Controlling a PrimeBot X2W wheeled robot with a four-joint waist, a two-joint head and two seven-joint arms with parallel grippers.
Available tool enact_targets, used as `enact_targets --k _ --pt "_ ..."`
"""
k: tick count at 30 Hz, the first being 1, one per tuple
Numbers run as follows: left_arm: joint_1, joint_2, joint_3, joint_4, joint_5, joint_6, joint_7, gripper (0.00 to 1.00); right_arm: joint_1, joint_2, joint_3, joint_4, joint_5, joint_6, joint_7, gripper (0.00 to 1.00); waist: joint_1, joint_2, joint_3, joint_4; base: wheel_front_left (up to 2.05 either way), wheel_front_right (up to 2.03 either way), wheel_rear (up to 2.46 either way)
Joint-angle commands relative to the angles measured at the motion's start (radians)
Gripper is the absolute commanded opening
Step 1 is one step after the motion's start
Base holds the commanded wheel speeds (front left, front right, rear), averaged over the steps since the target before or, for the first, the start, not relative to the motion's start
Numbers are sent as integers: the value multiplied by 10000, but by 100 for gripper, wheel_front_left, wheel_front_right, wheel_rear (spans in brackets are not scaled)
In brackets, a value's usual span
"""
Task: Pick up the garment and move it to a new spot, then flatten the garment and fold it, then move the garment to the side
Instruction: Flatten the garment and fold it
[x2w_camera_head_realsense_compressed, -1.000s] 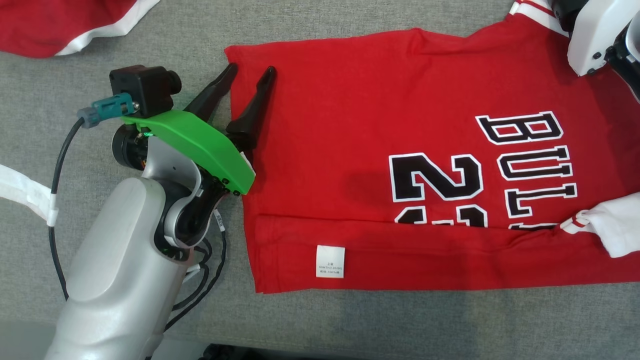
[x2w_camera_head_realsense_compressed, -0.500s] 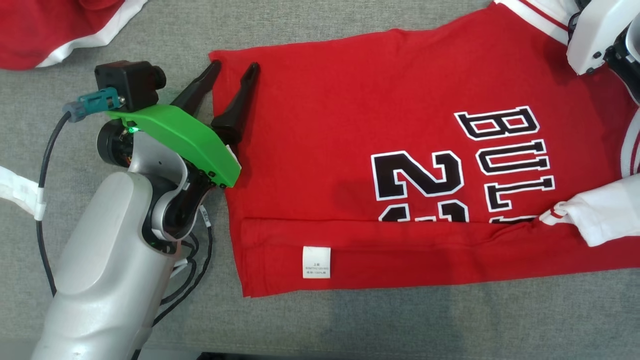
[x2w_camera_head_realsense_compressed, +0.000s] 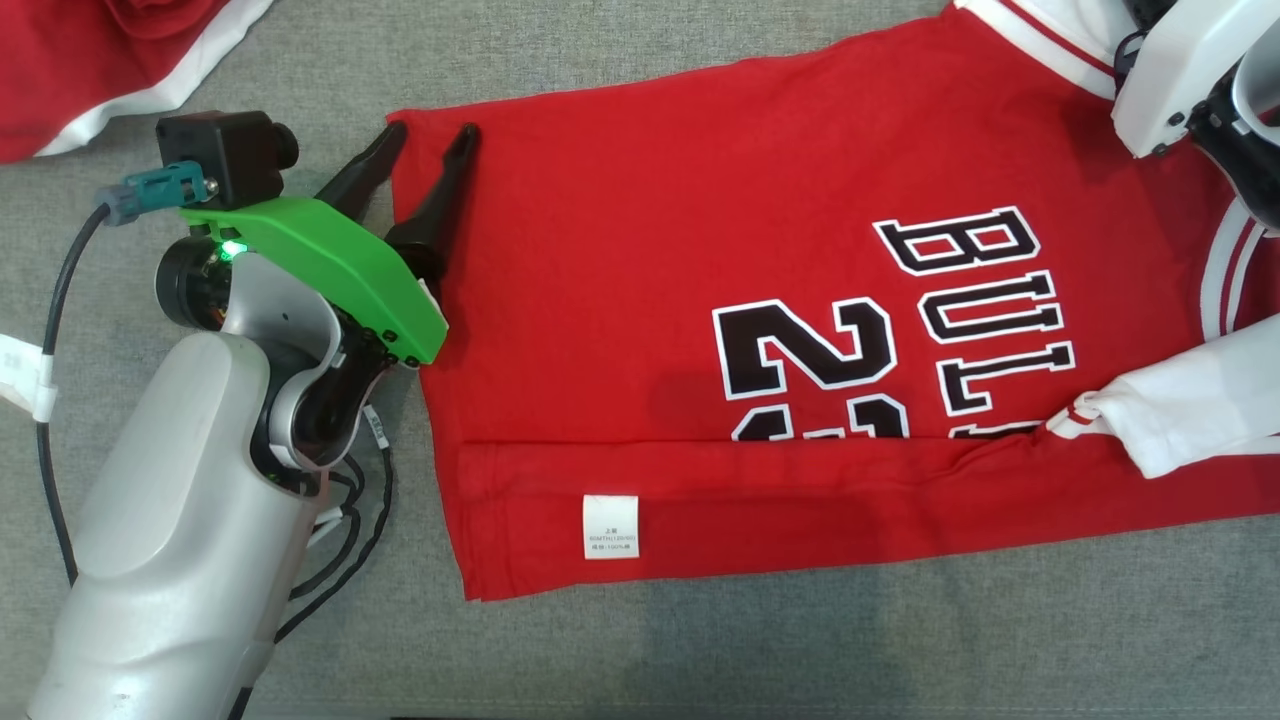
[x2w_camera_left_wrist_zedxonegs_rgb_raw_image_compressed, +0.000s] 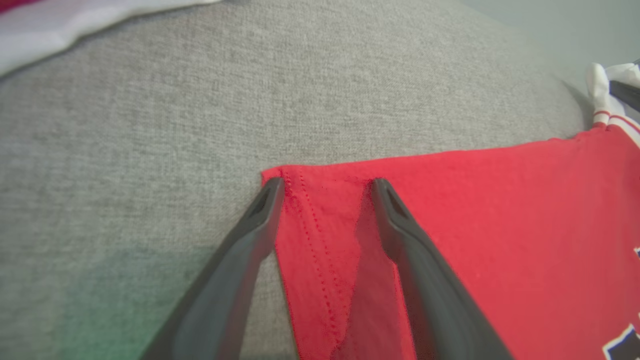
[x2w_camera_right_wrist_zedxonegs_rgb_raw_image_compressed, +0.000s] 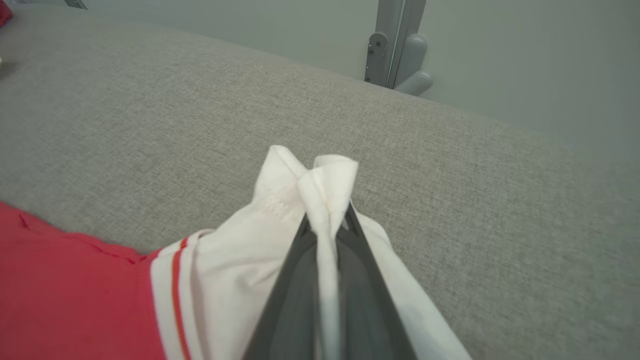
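The garment (x2w_camera_head_realsense_compressed: 700, 220) is a red jersey with white sleeves and black lettering, spread on the grey cushion with its near edge folded over. My left gripper (x2w_camera_head_realsense_compressed: 432, 132) is open at the jersey's far left hem corner. One finger rests on the cushion just outside the edge, the other on the red cloth (x2w_camera_left_wrist_zedxonegs_rgb_raw_image_compressed: 500, 210), as the left wrist view shows around the left gripper (x2w_camera_left_wrist_zedxonegs_rgb_raw_image_compressed: 327, 184). My right gripper (x2w_camera_right_wrist_zedxonegs_rgb_raw_image_compressed: 327, 220) is shut on a bunched white sleeve (x2w_camera_right_wrist_zedxonegs_rgb_raw_image_compressed: 240, 260). In the head view its white housing (x2w_camera_head_realsense_compressed: 1170, 80) is at the top right.
Another red and white garment (x2w_camera_head_realsense_compressed: 100, 60) lies at the cushion's far left corner. A white strap (x2w_camera_head_realsense_compressed: 20, 365) crosses the left edge beside my left arm's cables. The other white sleeve (x2w_camera_head_realsense_compressed: 1190, 410) lies at the near right. A grey metal post (x2w_camera_right_wrist_zedxonegs_rgb_raw_image_compressed: 395, 45) stands beyond the cushion.
The whole head picture has slid left, so the camera has moved. My left gripper keeps its place at the hem corner. My right gripper has shut.
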Motion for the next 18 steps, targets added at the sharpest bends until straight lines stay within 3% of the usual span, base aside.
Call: enact_targets --k 1,8,15,18 --pt "523 -74 -403 900 -134 50 628 0 18 53 42 -79 140 -17 -121 0 0 5 -29 -31 0 0 0" --pt "1116 -263 -940 1013 -220 -589 574 0 381 100 -60 -334 482 -17 -656 0 0 5 -416 -138 0 0 0" --pt "1308 37 -473 243 -69 -513 -441 0 1245 11 -481 -682 813 -17 -1338 0 0 5 -1177 -207 0 0 0" --pt "1554 226 -285 -492 214 -279 -1042 0 1904 -55 -860 -905 903 -16 -1629 0 0 5 -1620 -306 0 0 0"
